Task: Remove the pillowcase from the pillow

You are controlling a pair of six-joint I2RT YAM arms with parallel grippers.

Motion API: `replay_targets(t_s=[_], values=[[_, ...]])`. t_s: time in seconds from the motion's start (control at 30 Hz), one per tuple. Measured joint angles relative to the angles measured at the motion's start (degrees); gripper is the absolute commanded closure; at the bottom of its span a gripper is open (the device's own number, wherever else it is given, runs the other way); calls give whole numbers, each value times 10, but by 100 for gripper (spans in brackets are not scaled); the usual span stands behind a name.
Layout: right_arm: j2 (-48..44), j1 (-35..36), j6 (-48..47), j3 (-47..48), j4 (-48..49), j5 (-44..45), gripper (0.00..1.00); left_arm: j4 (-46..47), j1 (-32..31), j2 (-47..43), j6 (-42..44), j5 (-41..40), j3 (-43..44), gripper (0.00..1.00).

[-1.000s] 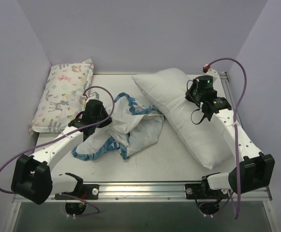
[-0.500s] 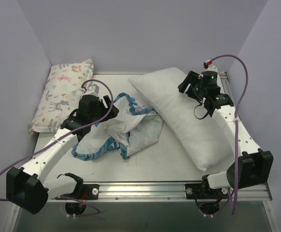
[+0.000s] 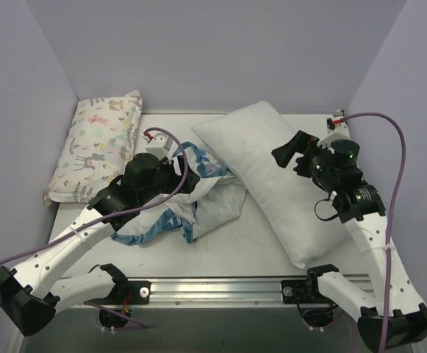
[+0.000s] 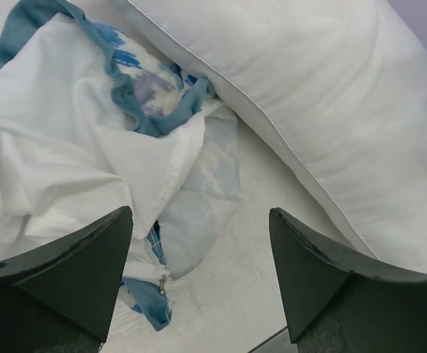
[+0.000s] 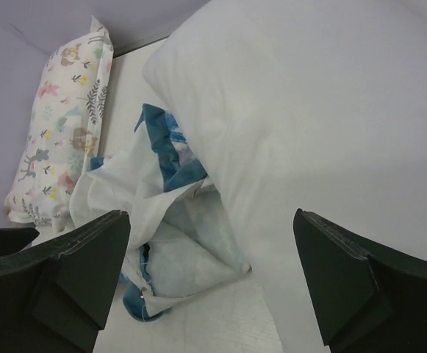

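Starting nearest: both arms are bolted on at the near edge of the counter (image 3: 228,250). The left fingers (image 4: 88,257) are spread wide with nothing in them, hanging well above the pillowcase (image 3: 191,198). The right fingers (image 5: 81,257) are just as wide apart and also bare, up over the pillow (image 3: 279,176).

The pillowcase sits in a crumpled heap left of centre on the counter, mostly white inner face showing, with blue ruffled trim and bits of blue pattern poking out. A little metal zipper pull (image 4: 162,283) hangs at its near edge, too small to read anything on it. The heap's right side touches the pillow's long edge.

The pillow is fully out of the case, plain white, lying diagonally from far centre to near right.

Farthest back on the left, by the wall, is a small animal-print pillow (image 3: 99,143).
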Motion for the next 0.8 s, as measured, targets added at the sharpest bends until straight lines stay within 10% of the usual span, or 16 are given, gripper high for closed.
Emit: replay_targets(t_s=[0.3,0.8], values=[[-151,3,-12,-83,-71,26,0,-20,-38,-96,17,-37,-28,16],[-145,3,-22,-111,-89,35,0,-44,-41,-101,41,-54,-55,16]])
